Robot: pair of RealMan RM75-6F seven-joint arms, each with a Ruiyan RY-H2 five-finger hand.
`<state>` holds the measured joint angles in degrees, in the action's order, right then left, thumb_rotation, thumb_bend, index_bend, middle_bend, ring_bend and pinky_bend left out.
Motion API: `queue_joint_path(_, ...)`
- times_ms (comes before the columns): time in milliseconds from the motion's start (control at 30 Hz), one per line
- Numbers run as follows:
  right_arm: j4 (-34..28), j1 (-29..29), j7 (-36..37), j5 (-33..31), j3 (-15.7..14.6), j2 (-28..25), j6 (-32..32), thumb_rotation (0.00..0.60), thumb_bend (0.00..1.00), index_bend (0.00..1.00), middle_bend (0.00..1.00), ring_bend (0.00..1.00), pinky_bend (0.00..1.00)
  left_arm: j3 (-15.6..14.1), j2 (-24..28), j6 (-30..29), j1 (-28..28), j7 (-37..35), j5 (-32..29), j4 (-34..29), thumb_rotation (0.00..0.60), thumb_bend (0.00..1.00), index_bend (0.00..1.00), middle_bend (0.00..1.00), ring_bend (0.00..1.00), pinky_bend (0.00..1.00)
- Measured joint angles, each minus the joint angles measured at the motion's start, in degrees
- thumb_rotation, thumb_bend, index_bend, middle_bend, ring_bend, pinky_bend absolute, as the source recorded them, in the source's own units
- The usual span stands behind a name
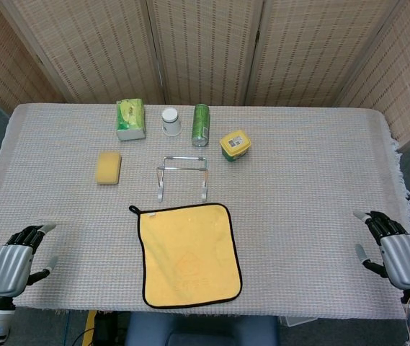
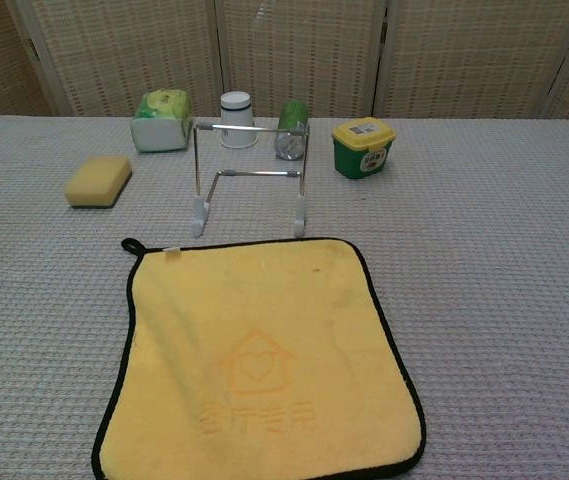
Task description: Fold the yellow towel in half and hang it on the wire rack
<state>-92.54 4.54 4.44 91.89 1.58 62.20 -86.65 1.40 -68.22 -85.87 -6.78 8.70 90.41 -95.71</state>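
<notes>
Nearest, at the front table edge: left hand (image 1: 8, 265) at the left corner and right hand (image 1: 398, 252) at the right corner, both holding nothing, fingers loosely curved and apart, each well away from the towel (image 1: 188, 253). Neither visible in the chest view. Between them, near the front edge: towel lying flat and fully spread, black-edged, a small loop (image 2: 131, 245) at its far-left corner, a house mark pressed into the middle. No fold begun, so the step in hand looks like reaching in for the cloth. Best done by taking two corners of one edge, one per hand, pinching only the top layer of cloth and not the table cover (image 1: 313, 180) beneath. Then lifting and laying that edge onto the opposite one, black borders matched, so the halves sit square. Worth keeping the lift low, since soft cloth may sag and crease off line. Just beyond the far edge of the towel, near but not touching: rack (image 2: 249, 176), upright on two white feet, top bar facing the robot. Folded cloth should drape across that bar with even drops either side. Further back: sponge (image 1: 109, 167) to the left, then a row of tissue pack (image 1: 130, 119), white cup (image 1: 171, 121), green can (image 1: 201, 124) and yellow-lidded tub (image 1: 235, 144); screen (image 1: 205, 50) behind all.
</notes>
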Motion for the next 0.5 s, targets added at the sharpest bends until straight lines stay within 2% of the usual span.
queue_joint_path(167,-0.3,0.0,0.1,0.3,-0.1,-0.3,-0.1,0.6,0.43,0.15,0.23,0.2,0.26,-0.8,-0.1,-0.1,-1.3,-2.7,4.9,2.2,0.6,0.37,0.28,0.33,0.34,0.4)
queue_joint_path(300,-0.5,0.1,-0.2,0.6,-0.2,-0.4,-0.1,0.6,0.43,0.15,0.23,0.2,0.26,-1.9,-0.4,0.3,-3.1,-4.9,9.5,4.4,0.6,0.37,0.32,0.41,0.43,0.49)
queue_joint_path(500,-1.2,0.2,-0.8,0.9,-0.3,-0.6,0.0,0.6,0.43,0.15,0.23,0.2,0.26,-3.7,-1.2,2.1,-7.1,-7.7,16.4,7.4,0.6,0.37,0.35,0.52,0.54,0.69)
